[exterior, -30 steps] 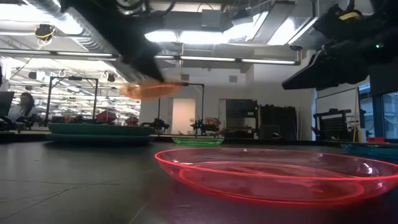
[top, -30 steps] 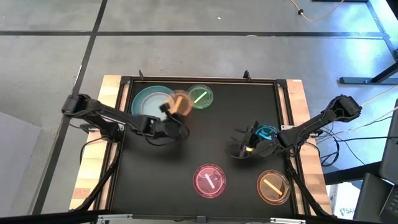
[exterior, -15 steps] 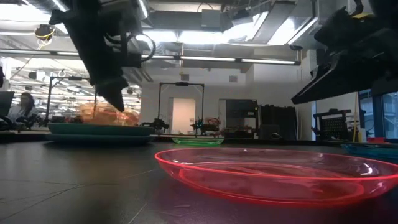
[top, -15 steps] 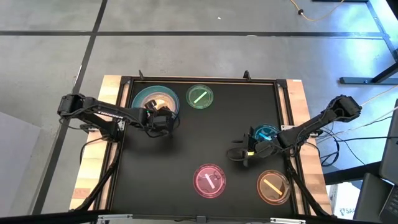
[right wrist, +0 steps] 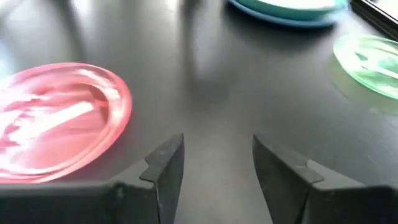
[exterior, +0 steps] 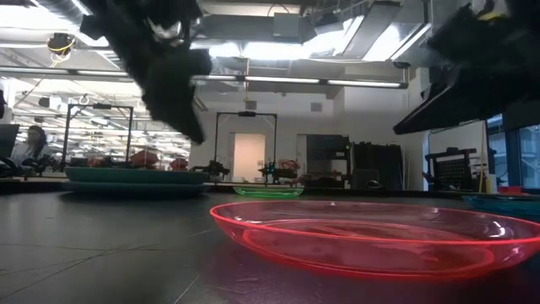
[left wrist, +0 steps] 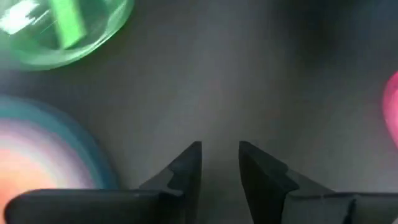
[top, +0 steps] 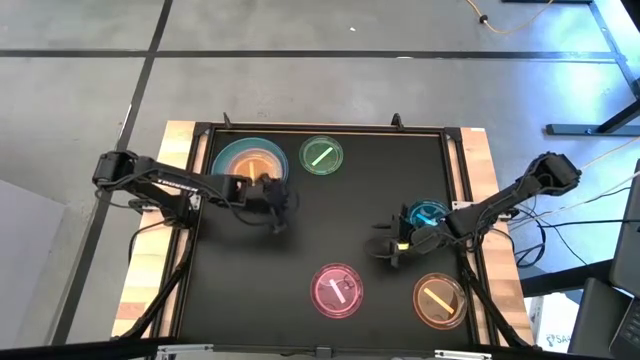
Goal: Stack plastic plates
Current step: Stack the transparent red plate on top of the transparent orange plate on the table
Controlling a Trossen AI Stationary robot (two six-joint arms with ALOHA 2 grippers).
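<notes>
A stack of large plastic plates point(top: 226, 163) stands at the table's far left, with an orange plate point(top: 254, 162) lying in its top plate. Singly on the table lie a green plate point(top: 322, 156), a pink plate point(top: 338, 290), a second orange plate point(top: 440, 300) and a blue translucent plate point(top: 428, 214). My left gripper point(top: 279, 222) hovers just near and right of the stack, open and holding nothing point(left wrist: 220, 163). My right gripper point(top: 386, 252) hangs open between the blue and pink plates, nothing between its fingers point(right wrist: 217, 163).
A raised rim point(top: 320, 128) frames the black table top. Bare table lies between the stack, the green plate and the pink plate point(right wrist: 56, 118). My right arm reaches over the blue plate. A room with lights and racks shows beyond the far edge.
My left gripper has carried the orange plate toward the table's left and down onto the stack, opened and let go. It has then drawn away toward the near right. The orange plate now lies flat in the top plate of the stack.
</notes>
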